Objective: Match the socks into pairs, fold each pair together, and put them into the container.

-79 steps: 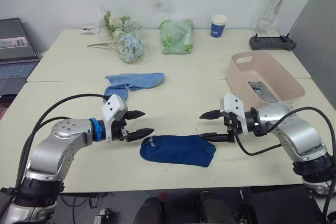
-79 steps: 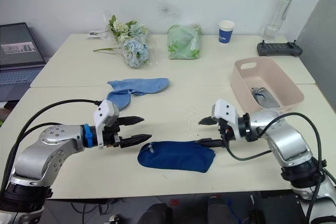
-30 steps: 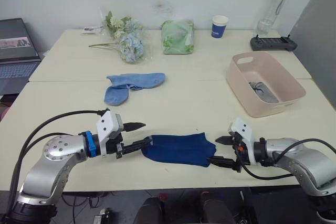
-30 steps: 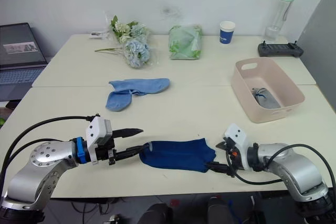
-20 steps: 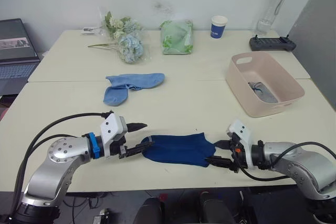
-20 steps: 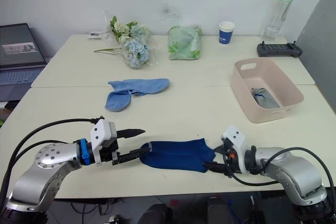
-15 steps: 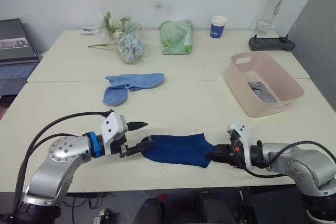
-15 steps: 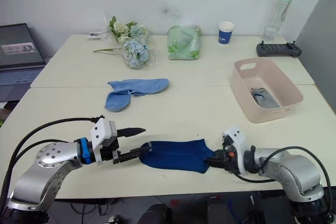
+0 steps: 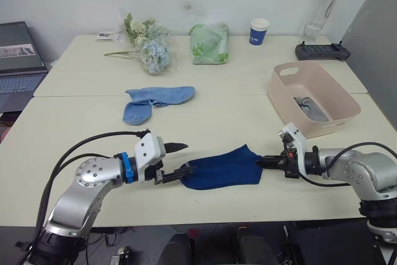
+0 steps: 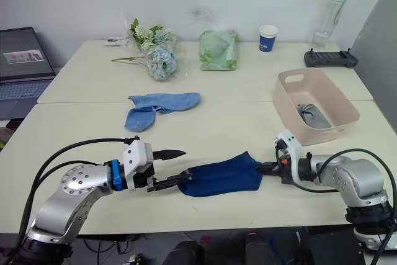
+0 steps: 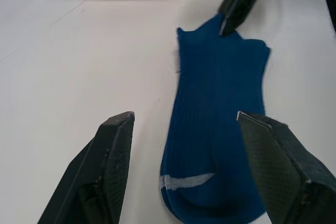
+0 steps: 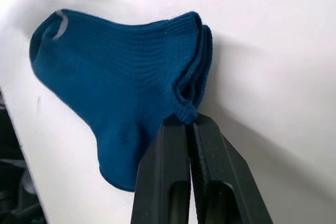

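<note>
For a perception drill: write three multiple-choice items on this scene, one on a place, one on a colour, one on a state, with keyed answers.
1. Where are the grey socks?
A. In the tub
B. Beside the flowers
C. On the laptop

2. What colour are the socks between the end effectors?
A. Grey
B. Navy
C. Green

3. What state is the right end effector in?
A. Open above the tub
B. Shut on nothing
C. Shut on the navy socks

Answers:
1 A: grey socks lie inside the tub.
2 B: the navy socks lie on the table.
3 C: the right end effector pinches their cuff; the left end effector is open.
</note>
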`<state>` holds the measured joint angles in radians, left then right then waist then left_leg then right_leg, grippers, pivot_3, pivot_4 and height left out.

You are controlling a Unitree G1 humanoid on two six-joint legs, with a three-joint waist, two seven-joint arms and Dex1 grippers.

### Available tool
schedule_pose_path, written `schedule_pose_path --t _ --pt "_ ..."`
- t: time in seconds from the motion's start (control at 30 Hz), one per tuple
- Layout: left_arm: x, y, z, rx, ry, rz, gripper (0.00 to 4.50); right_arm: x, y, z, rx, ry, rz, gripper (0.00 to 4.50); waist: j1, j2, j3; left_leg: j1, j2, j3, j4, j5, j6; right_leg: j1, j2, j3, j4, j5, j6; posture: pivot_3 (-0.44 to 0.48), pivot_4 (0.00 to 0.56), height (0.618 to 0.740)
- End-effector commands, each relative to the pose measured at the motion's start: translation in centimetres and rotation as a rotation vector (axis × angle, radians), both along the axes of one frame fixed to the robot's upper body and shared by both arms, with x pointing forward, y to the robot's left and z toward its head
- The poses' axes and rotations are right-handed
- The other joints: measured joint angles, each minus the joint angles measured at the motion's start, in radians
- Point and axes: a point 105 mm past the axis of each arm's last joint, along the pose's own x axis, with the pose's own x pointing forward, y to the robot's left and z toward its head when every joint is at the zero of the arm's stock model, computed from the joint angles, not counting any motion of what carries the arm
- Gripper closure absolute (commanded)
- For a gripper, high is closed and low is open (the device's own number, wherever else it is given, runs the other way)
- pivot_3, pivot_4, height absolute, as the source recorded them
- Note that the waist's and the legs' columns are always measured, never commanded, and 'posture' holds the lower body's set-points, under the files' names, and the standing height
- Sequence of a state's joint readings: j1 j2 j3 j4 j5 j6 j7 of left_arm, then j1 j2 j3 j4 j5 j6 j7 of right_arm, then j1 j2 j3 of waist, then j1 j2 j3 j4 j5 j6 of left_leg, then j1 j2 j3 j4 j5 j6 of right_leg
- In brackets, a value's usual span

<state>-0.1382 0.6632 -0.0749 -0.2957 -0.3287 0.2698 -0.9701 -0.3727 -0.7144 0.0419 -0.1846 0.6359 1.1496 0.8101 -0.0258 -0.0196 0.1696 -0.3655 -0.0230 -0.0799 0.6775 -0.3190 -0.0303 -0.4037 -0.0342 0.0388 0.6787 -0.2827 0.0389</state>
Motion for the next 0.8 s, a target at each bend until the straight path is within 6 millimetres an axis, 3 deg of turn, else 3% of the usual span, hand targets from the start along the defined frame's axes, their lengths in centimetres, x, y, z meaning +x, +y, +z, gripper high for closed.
schedule_pose_path --t 0.03,0.07,0.17,0.27,0.43,0.8 --pt "1.3 -1.0 -0.4 0.025 -0.049 0.031 1.25 0.2 0.6 0.7 0.013 -0.039 0.054 4.49 -0.001 0.000 0.000 0.000 0.000 0.000 0.000 0.000 0.000 0.000 0.000 0.000 0.000 0.000 0.000 0.000 0.150 0.740" --pt "1.4 -1.5 -0.6 0.008 -0.043 0.021 1.25 0.2 0.7 0.7 0.016 -0.039 0.060 4.49 -0.001 0.000 0.000 0.000 0.000 0.000 0.000 0.000 0.000 0.000 0.000 0.000 0.000 0.000 0.000 0.000 0.150 0.740" --pt "1.2 -3.7 -0.9 -0.041 -0.029 -0.053 1.83 0.2 0.8 0.9 0.025 -0.040 0.066 4.50 0.000 0.000 0.000 -0.001 0.000 0.001 0.000 0.000 0.000 0.000 0.000 0.001 0.000 0.000 0.000 0.000 0.150 0.740" --pt "1.1 -5.2 -0.8 -0.064 -0.030 -0.105 2.83 0.0 0.8 0.9 0.023 -0.039 0.073 4.50 0.000 0.000 0.000 -0.001 0.000 0.001 0.001 0.000 0.000 0.000 0.000 0.001 0.000 0.000 0.000 0.000 0.150 0.740" --pt "1.1 -6.1 -1.8 -0.040 -0.012 -0.122 4.47 -0.4 0.7 0.3 0.015 -0.027 0.075 4.50 0.000 0.000 0.000 -0.001 0.000 0.000 0.001 0.000 0.000 0.000 0.000 0.001 0.000 0.000 0.000 0.000 0.150 0.740" --pt "0.4 -6.6 -4.6 0.041 0.068 -0.136 4.47 -0.4 1.3 1.2 0.053 -0.037 0.071 4.50 0.000 0.000 0.000 -0.001 0.000 0.000 0.001 0.000 0.000 0.000 0.000 0.001 0.000 0.000 0.000 0.000 0.150 0.740"
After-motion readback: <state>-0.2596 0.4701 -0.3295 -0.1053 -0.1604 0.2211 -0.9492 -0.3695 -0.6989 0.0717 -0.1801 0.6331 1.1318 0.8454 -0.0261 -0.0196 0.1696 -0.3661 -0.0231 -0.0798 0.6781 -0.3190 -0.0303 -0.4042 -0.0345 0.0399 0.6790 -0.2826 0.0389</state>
